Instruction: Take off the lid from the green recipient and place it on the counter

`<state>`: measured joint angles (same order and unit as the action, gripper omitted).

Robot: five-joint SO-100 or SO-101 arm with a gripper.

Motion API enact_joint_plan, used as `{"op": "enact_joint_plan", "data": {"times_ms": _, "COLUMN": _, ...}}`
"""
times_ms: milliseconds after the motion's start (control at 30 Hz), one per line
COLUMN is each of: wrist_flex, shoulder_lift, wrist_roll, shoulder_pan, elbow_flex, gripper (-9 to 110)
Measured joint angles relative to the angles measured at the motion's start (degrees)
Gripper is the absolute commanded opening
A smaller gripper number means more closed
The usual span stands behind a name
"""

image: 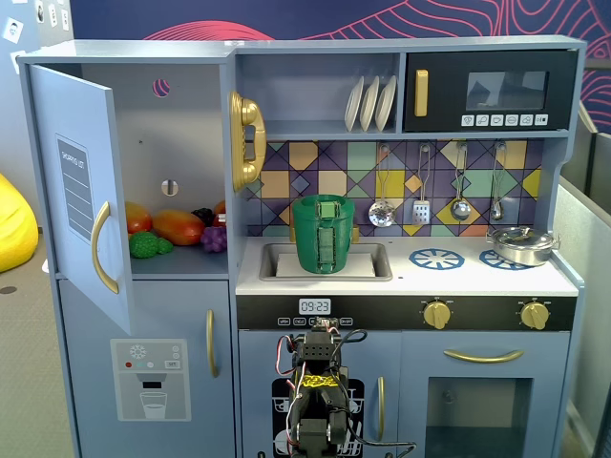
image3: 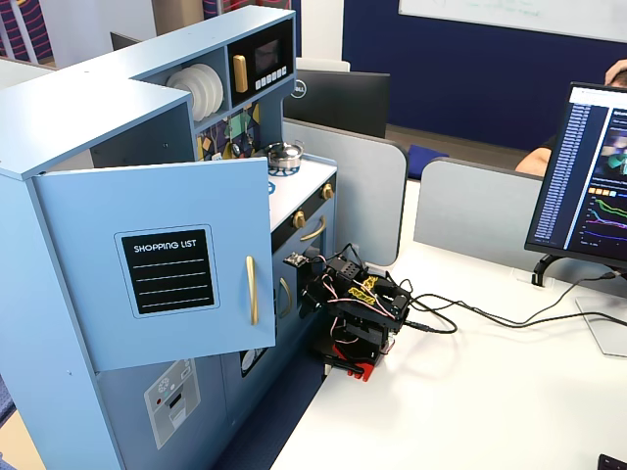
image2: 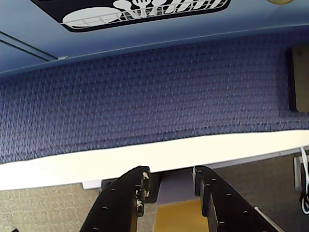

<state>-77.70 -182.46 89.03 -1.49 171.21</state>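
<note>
The green recipient (image: pixel 310 243) stands upright in the sink recess of the white counter (image: pixel 458 278), its lighter handle strip facing the camera. The lid (image: pixel 325 199) sits flat on top of it. My arm (image: pixel 318 401) is folded low in front of the kitchen, far below the pot. It rests on the white desk in the other fixed view (image3: pixel 358 311), where the open door hides the pot. In the wrist view my gripper (image2: pixel 170 174) is open and empty, pointing down at blue carpet and the desk edge.
A silver pan (image: pixel 522 245) sits on the right burner and also shows in the side fixed view (image3: pixel 284 153). The fridge door (image: pixel 81 196) hangs open, with toy fruit (image: pixel 172 229) on the shelf. Utensils (image: pixel 420 191) hang behind the counter. A monitor (image3: pixel 586 181) stands on the desk.
</note>
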Motion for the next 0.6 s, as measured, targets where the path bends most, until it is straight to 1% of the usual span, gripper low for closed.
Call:
{"op": "enact_joint_plan", "data": {"times_ms": 500, "wrist_flex": 0.0, "shoulder_lift": 0.0, "wrist_roll": 0.0, "shoulder_pan": -1.0, "elbow_flex": 0.0, "gripper": 0}}
{"op": "enact_joint_plan", "data": {"times_ms": 600, "wrist_flex": -0.2, "shoulder_lift": 0.0, "wrist_roll": 2.2, "shoulder_pan": -2.1, "elbow_flex": 0.0, "gripper": 0}}
